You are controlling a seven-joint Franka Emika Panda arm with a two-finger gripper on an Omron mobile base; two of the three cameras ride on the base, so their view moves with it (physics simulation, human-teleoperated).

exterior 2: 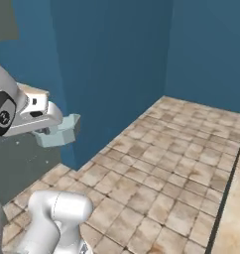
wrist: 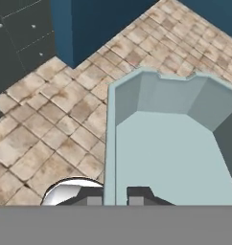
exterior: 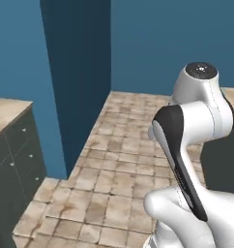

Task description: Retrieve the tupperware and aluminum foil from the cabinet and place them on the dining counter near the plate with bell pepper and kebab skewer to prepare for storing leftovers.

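The white arm (exterior: 186, 145) rose from the lower right of the left base view, folded at a dark-sided elbow, with its upper joint cap high against the blue wall (exterior: 162, 38). In the right base view the forearm reached in from the left edge, roughly level, with the hand pointing toward the room's blue corner column (exterior 2: 112, 74).

The gripper (wrist: 115, 197) had its jaws drawn in narrow, pinched on one wall of the tupperware (wrist: 170, 143). In the hand view the two dark finger tips (wrist: 137, 194) stood either side of the tub's pale rim, one outside and one inside. The tub's open interior faced the camera, showing its pale blue-grey floor and angled far walls.

In the right base view the tupperware (exterior 2: 60, 131) hung just beyond the hand, held in the air above the tiled floor (exterior 2: 166, 163) and touching nothing else. It sat slightly tilted, with the flared rim toward the right.

A grey-green base cupboard (exterior: 15, 160) with small pale knobs and a beige top stood at the left of the left base view, well apart from the tub. The same dark drawer fronts (wrist: 22, 33) showed at the upper left of the hand view, beyond the floor tiles.
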